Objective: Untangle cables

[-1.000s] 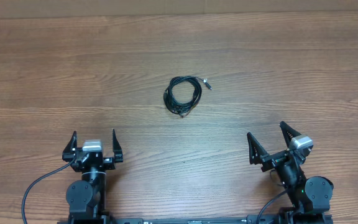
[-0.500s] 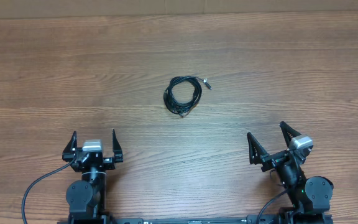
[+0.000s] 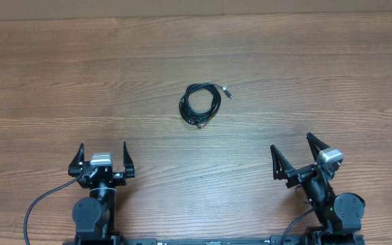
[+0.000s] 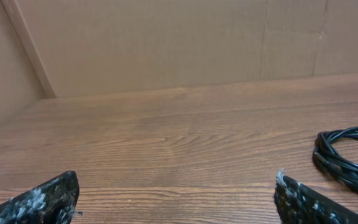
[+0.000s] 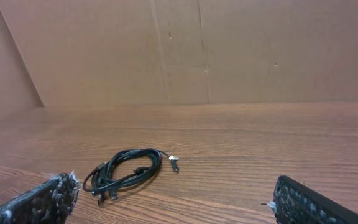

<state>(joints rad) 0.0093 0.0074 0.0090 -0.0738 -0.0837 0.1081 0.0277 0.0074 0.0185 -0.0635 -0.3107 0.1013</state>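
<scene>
1. Left gripper (image 3: pixel 103 146): the jaws are being held wide apart with nothing between them. It is being held well up by the near edge of the table (image 3: pixel 60 75), toward the left corner.
2. Right gripper (image 3: pixel 291 143): the jaws are likewise being held wide and empty. It is by the near edge toward the right corner and is being held still, angled slightly inward.
3. The cables (image 3: pixel 201 104): they are being seen as one small loose coil of thin black cords. The coil is lying flat about mid-table, somewhat nearer the far edge and well apart from both grippers. One plug end is sticking out on the coil's right.
4. Step in hand, as judged: no approach is being made yet, and the bundle is untouched.
5. Doing it well, as judged: the free plug end is best being taken by one gripper while the coil's body is being pinned by the other. One strand should be pinched, not the whole bundle. Pulling should be slow, so that loops are being opened rather than tightened.
6. Risk, as judged: cords this thin and flat are easily being missed unless the fingertips are being brought right down to the wood.
</scene>
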